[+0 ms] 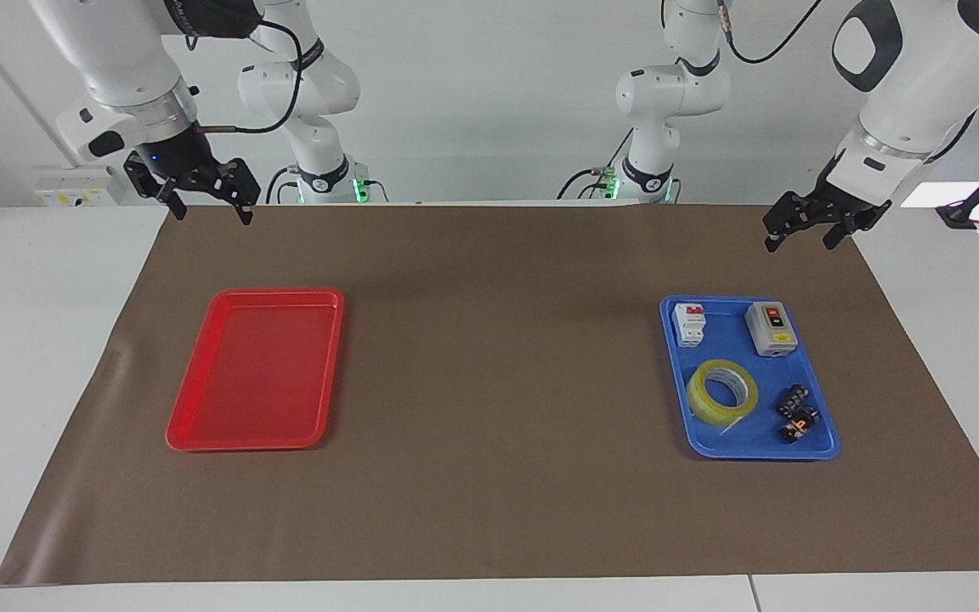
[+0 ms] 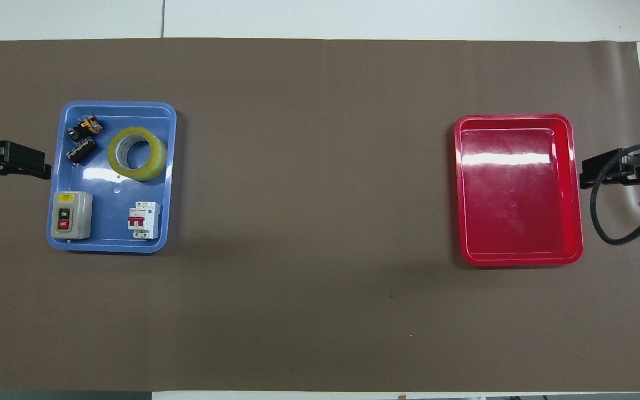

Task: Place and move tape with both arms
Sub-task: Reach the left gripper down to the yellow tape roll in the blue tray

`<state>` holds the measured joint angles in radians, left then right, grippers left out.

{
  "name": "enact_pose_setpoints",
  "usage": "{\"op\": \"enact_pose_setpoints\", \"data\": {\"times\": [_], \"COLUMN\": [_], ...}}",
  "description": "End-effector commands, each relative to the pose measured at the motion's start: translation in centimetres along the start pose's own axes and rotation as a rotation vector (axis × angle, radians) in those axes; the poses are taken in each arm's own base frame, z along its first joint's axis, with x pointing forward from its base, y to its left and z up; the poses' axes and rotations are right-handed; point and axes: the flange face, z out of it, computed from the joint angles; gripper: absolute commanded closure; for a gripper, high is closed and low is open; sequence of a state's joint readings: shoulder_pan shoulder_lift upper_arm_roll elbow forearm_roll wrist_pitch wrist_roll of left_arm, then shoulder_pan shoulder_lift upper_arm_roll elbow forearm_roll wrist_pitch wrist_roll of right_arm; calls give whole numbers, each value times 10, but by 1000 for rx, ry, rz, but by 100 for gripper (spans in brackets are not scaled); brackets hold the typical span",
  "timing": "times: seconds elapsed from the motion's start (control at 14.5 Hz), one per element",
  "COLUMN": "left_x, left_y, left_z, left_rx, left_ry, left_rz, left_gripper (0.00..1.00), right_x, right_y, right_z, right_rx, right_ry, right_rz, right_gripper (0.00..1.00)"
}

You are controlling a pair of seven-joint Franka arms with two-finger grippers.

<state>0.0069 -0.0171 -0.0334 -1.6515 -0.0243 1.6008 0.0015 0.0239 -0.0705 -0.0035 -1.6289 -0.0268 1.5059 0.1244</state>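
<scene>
Glossy plastic red tray (image 2: 520,244), matt mat (image 2: 320,166)

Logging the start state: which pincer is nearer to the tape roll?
Left. The left pincer hangs above the mat beside the blue tray where the tape roll lies; the right pincer waits near the red tray.

Two trays (image 1: 256,370) (image 1: 821,438), one tape (image 1: 721,392), two switches (image 1: 772,328) (image 1: 689,325), two small black parts (image 1: 792,399) (image 1: 799,422).

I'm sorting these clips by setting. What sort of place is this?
Probably a robotics lab bench set up for trials: a brown mat covers a white table, two colour-coded trays, blue tray and red tray, sit apart, and white arms hang over it with power sockets nearby.
</scene>
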Motion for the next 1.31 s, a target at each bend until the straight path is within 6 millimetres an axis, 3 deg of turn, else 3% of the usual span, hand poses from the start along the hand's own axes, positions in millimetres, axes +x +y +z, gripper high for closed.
{"op": "enact_pose_setpoints", "data": {"times": [0.0, 0.89, 1.17, 1.24], "left_x": [-5, -6, 11, 18], "left_y": [2, 1, -1, -2], "left_z": [-3, -6, 14, 27], "left_rx": [-19, -19, -14, -15], "left_ry": [8, 21, 78, 81], "left_rz": [13, 11, 10, 9], "left_gripper": [0, 0, 0, 0], "right_x": [-4, -4, -5, -5], "right_y": [1, 2, 2, 2], "right_z": [-2, -2, -1, -1], "right_rx": [-5, -13, -13, -13], "right_ry": [18, 19, 17, 17], "right_rz": [-19, -20, -21, -21], "right_gripper": [0, 0, 0, 0]}}
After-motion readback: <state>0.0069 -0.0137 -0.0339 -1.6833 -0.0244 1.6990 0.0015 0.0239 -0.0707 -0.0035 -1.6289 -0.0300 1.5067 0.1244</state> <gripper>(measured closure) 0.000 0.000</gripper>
